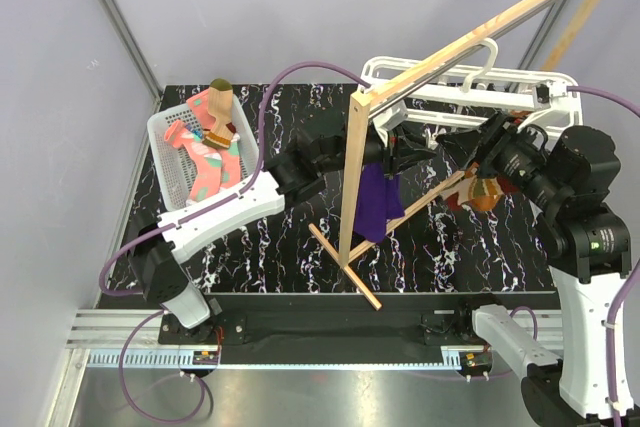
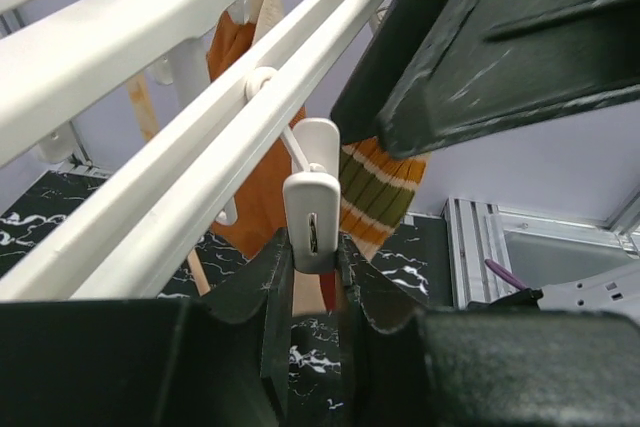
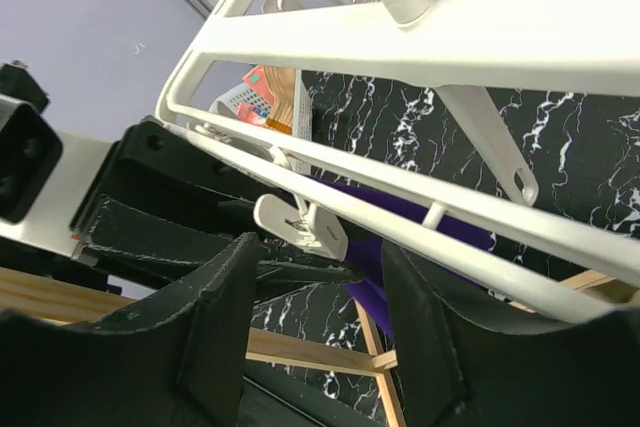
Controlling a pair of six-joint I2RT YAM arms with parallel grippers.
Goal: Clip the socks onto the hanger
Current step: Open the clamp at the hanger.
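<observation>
The counter (image 1: 290, 237) carries a wooden stand (image 1: 352, 177); the hanger (image 3: 480, 42) hangs by its hook from the stand's rail, toward the right and far side; both arms reach up under it, the left from the near left, the right from the right. A basket (image 1: 160, 162) sits at the counter's far left and holds three socks (image 1: 205, 152), two pink and one tan, well apart from either arm. A purple cloth (image 1: 378, 202) and an orange-brown cloth (image 2: 265, 177) dangle from the hanger.

The left end effector (image 2: 313, 252) is clenched on a clip (image 2: 312, 202), its fingers pressing the clip's lower end from both sides; the clip hangs from the hanger's near double bar. The right end effector (image 3: 322, 252) stands released, jaws apart, with nothing between them in its own view; the same clip shows just beyond its gap.

The striped sock (image 2: 378, 192) hangs with its long axis upright, just past the clip and directly below the right end effector; whether that end effector touches it I cannot tell. The right arm is the nearer one; the sock lies beside the clip, not yet in it. My judgement: the coming move turns on closing the empty right end effector at the clip as the left lets go.
</observation>
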